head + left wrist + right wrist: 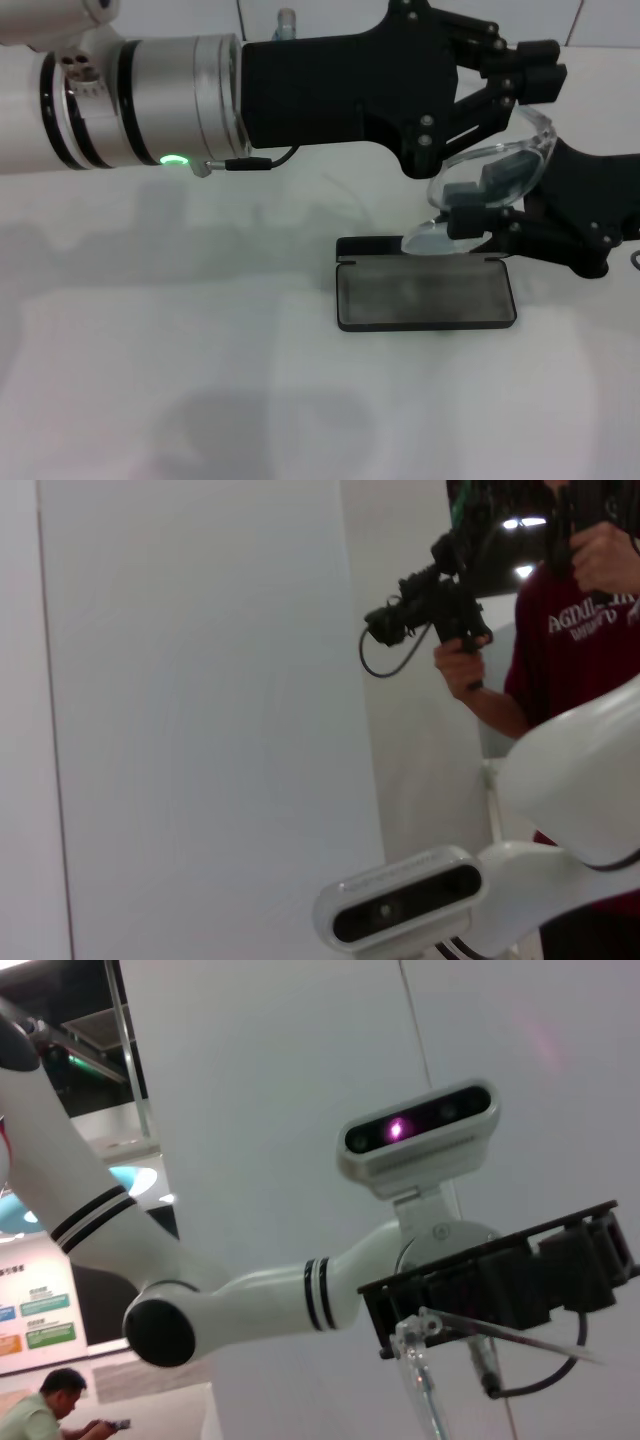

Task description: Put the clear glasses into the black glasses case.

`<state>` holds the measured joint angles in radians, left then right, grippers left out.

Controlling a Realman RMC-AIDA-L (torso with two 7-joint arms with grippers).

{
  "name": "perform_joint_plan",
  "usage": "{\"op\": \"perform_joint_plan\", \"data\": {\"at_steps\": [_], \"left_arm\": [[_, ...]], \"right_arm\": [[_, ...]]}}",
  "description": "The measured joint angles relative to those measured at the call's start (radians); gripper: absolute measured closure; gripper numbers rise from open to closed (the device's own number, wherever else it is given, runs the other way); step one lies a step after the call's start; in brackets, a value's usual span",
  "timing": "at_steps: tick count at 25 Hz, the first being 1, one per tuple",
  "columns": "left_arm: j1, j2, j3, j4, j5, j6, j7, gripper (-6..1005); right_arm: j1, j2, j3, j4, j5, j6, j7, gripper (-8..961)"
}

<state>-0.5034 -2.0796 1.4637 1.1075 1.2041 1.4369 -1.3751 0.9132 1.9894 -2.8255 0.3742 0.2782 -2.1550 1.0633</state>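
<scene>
The left gripper (535,70) reaches level across the scene on a long, outstretched arm, fingers shut on a temple arm of the transparent plastic clear glasses (490,180). The right gripper (470,218) comes in low from the opposite side, clamped on the bridge. Just below both claws — lid open, grey lining showing — lies the flat black glasses case (425,297) on the white table (150,380).

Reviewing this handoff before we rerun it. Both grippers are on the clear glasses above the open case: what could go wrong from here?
1. The left gripper and the right gripper both seem to hold the clear glasses; if they pull apart, the frame could flex or snap.
2. The glasses hang tilted over the back edge of the black glasses case, so a release now might drop them on the rim, not the lining.
3. The case lies loose on the table; a descending gripper could shove it.
</scene>
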Motion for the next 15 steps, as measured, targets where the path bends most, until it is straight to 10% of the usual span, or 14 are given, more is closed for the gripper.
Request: {"op": "perform_joint_plan", "data": {"at_steps": [15], "left_arm": [[-0.031, 0.029, -0.04, 0.011, 0.05, 0.04, -0.048, 888]], "right_arm": [[0.004, -0.01, 0.0, 0.0, -0.044, -0.002, -0.01, 834]]}}
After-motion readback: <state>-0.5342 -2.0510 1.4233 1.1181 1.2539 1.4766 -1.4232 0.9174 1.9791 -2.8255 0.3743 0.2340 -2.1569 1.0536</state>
